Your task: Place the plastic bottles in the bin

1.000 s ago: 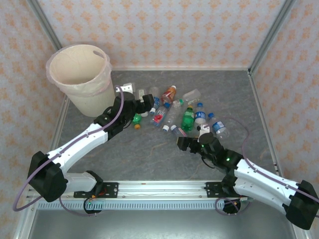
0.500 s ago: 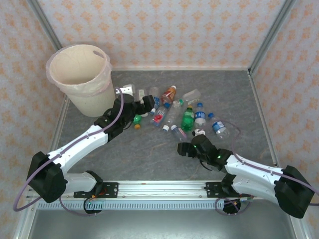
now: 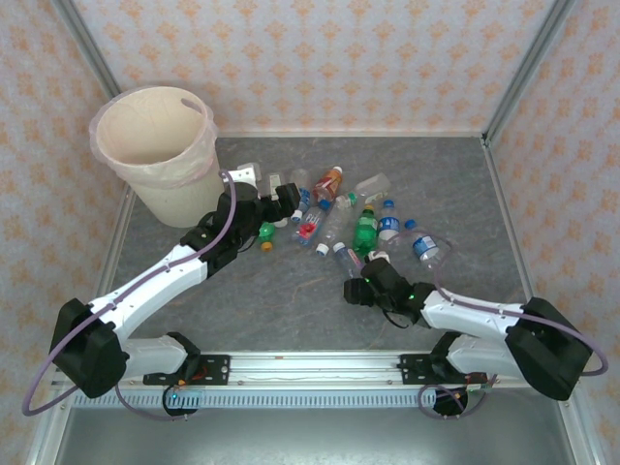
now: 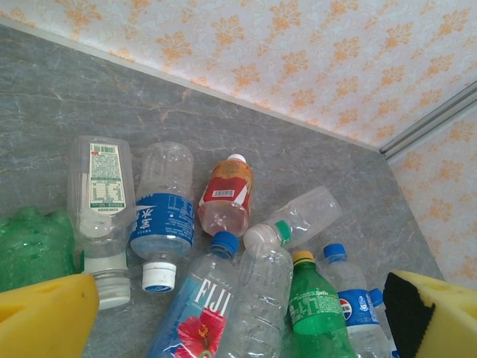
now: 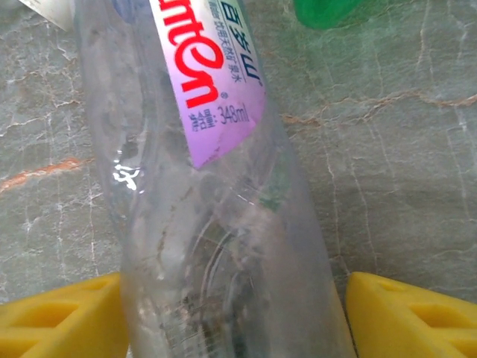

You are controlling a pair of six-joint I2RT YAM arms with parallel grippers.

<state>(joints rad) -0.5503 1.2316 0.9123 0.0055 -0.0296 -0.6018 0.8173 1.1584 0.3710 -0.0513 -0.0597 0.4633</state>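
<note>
Nine bottles (image 4: 261,298) at least lie in the heap in front of the left gripper (image 4: 240,292). Two are green ones (image 4: 317,317), one is an orange bottle (image 4: 226,195), and the rest are clear with blue, white or green caps. They lie flat on the grey table (image 3: 291,300), packed close and touching, some pointing one way and some another (a real jumble). One bin (image 3: 172,199) stands upright at the far left corner, near the left end of the heap. Patterned walls (image 3: 339,58) close the table in.

Two arms are out over the table. The left arm (image 3: 155,276) reaches long and slanted up to the heap, with its wrist close by the foot of the bin. Its yellow fingers stand wide apart and hold nothing.

The right arm (image 3: 465,315) lies low and bent along the near side, pointing at the near edge of the heap. The right gripper (image 5: 232,306) has one yellow finger on each side of a clear bottle (image 5: 201,186) with a purple label, which lies on the table. The fingers are right up against it, but I cannot tell if they squeeze it. A green bottle (image 5: 324,11) lies just past it.
</note>
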